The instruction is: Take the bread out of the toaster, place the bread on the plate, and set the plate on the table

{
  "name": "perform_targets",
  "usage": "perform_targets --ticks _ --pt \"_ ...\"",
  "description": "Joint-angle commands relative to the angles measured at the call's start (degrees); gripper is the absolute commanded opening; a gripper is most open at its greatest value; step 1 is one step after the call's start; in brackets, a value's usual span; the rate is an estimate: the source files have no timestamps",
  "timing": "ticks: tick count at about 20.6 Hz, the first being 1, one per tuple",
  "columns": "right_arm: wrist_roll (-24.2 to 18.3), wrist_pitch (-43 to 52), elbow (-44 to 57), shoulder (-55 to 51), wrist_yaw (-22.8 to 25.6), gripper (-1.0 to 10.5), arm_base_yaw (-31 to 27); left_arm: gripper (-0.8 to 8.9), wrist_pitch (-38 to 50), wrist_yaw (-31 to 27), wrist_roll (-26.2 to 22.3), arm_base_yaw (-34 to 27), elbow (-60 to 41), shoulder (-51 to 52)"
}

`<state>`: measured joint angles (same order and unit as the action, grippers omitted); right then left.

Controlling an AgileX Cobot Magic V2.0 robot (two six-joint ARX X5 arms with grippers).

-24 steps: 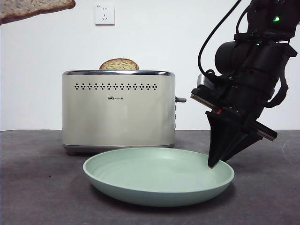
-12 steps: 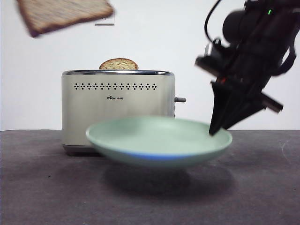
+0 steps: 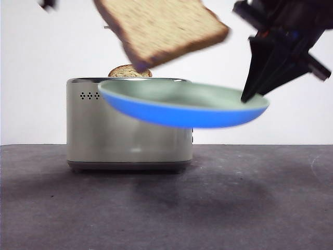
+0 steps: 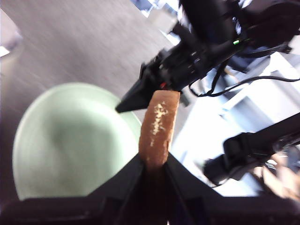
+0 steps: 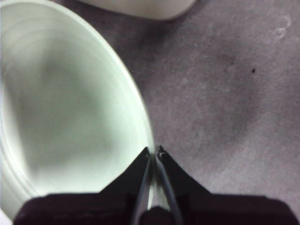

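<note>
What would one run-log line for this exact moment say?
left gripper: holds bread above plate | right gripper: holds plate by rim, off table | toaster: one slice inside

Right hand [image 5: 153,152] — black jaws pinched on the raised rim of the wide, shallow pale mint-green plate [image 5: 61,103]. Dark grey mottled worktop [image 5: 220,93] beneath; cream toaster [image 5: 145,7] base at the edge.

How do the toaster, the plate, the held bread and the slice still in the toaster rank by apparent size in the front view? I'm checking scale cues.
1. plate, widest, though lifted nearer the camera, so unsure against the toaster
2. toaster, partly hidden
3. bread
4. second slice, only its top shows
</note>
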<state>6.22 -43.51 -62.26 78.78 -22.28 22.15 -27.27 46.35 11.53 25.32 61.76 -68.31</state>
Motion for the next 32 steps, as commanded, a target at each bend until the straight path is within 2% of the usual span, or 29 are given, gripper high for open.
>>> perform_targets --ticks 1,4,6,12,16,17,19,20,25,32 --pt "0.42 -0.98 -0.07 -2.32 -0.26 -0.2 0.13 -0.08 3.67 3.17 4.26 0.09 -0.33 -4.57" --pt "0.39 -3.56 -0.07 -4.24 -0.28 -0.2 0.13 -0.08 8.70 6.21 8.31 0.11 -0.33 -9.18" --pt "0.39 -4.68 -0.07 -4.35 -0.31 -0.2 0.24 -0.08 9.20 6.03 8.46 0.11 -0.26 -11.21" --pt "0.42 -4.90 -0.07 -4.35 -0.31 -0.2 1.86 -0.08 5.97 0.70 7.93 3.23 -0.26 -15.63" --pt "0.39 -4.87 -0.07 -4.35 -0.28 -0.2 2.03 0.08 5.31 -7.23 6.47 6.78 -0.24 -15.61" --pt "0.39 -4.94 -0.07 -4.35 -0.28 -0.2 2.03 0.78 4.68 -8.87 6.43 7.32 -0.17 -15.61" --pt "0.39 -4.96 -0.07 -4.35 -0.26 -0.2 2.03 2.95 3.41 -11.87 6.03 8.59 -0.15 -15.61" --pt "0.39 -4.96 -0.07 -4.35 -0.26 -0.2 2.03 3.22 2.73 -12.98 4.85 9.14 -0.13 -15.61" --pt "0.37 -4.96 -0.07 -4.35 -0.09 -0.2 2.01 3.23 -3.69 -22.08 -0.35 11.78 3.34 -15.47" --pt "-0.02 -4.85 -0.07 -4.33 0.24 -0.2 1.99 3.23 -14.56 -36.24 -9.18 17.11 17.49 -15.34"
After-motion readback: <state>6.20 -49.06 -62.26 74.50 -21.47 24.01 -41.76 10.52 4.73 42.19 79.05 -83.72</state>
